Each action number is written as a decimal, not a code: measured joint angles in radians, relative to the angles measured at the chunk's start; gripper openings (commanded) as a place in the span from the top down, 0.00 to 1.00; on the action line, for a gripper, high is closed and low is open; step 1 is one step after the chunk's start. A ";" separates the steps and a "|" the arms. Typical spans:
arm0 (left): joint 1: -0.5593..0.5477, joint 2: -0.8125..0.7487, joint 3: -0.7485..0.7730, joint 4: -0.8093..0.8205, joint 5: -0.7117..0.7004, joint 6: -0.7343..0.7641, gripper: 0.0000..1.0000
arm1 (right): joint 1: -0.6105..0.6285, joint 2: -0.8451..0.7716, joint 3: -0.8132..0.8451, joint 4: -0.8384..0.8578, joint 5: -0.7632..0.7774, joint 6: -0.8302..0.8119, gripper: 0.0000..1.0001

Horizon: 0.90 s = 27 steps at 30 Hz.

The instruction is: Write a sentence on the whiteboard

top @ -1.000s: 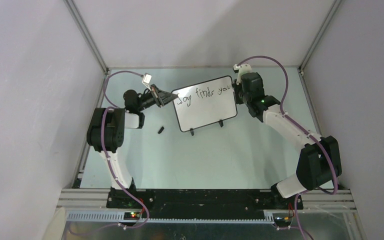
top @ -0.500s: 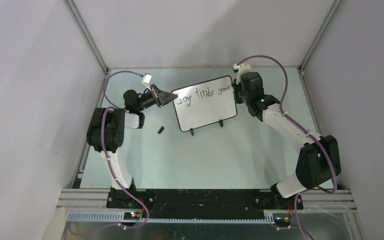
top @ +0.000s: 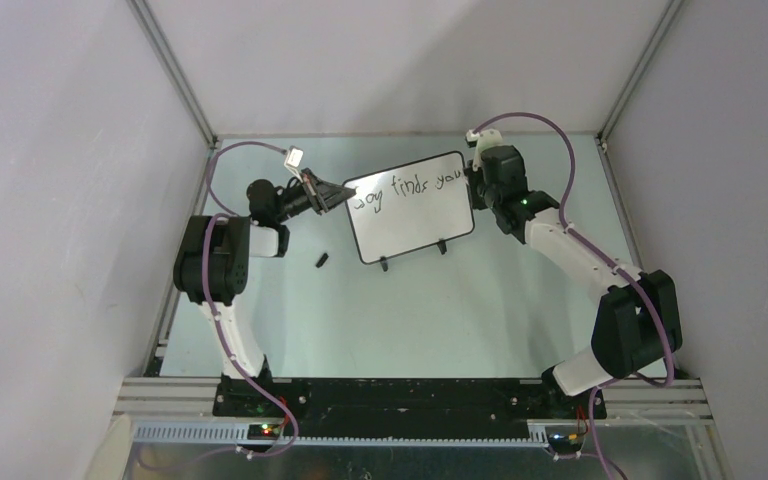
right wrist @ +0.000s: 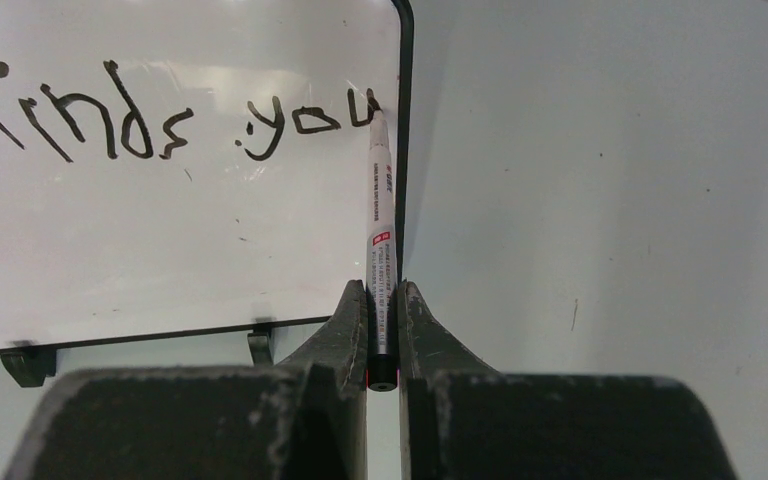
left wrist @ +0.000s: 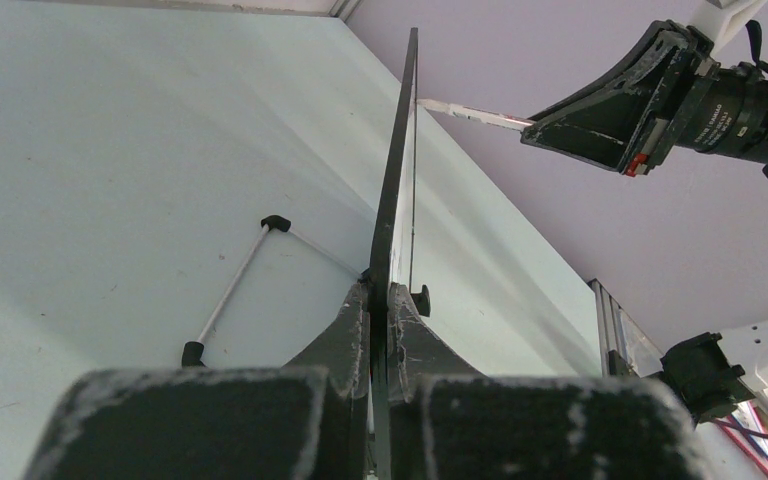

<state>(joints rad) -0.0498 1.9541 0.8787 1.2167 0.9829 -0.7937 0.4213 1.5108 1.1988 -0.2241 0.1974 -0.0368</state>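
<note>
The whiteboard point(top: 415, 225) stands on its two small feet near the far middle of the desk point(top: 410, 320), turned a little on the skew. The left hand point(left wrist: 380, 295) is clenched on its left edge, one finger on each face, to steady it. The right hand point(right wrist: 383, 290) is clenched on a pen point(right wrist: 380, 215), whose tip touches the board's surface at the tail of "you". That spot lies just beside the black frame at the upper right corner. The sentence point(top: 407, 187) so far reads "Joy finds you" in one line along the top, and the lower half of the board is bare. By my judgement this line has run out of room, so the step in hand is to finish the last stroke and carry on below. To do it well, the tip should lift clear of the surface before it travels, or it will drag a stray mark across the board or onto the frame. It should then come down well to the left, under the first word, with light, even pressure. The left hand ought to hold firm meanwhile, since a board on such thin feet could tip or slide under a push from the pen. A small dark object point(top: 321, 261), possibly the pen's cap, lies on the desk well clear of the work.
</note>
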 measured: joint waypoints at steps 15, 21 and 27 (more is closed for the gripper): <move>0.000 0.000 0.000 0.000 0.000 0.000 1.00 | 0.008 -0.034 -0.024 -0.006 0.007 -0.002 1.00; 0.000 0.000 0.000 0.000 0.001 0.000 1.00 | 0.068 -0.200 -0.126 0.060 0.018 -0.019 1.00; 0.000 0.000 0.000 0.000 0.001 0.000 1.00 | 0.150 -0.268 -0.164 0.157 0.019 -0.018 1.00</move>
<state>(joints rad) -0.0498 1.9541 0.8787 1.2167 0.9836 -0.7933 0.5709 1.2427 1.0351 -0.0673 0.2161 -0.0551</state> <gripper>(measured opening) 0.034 0.090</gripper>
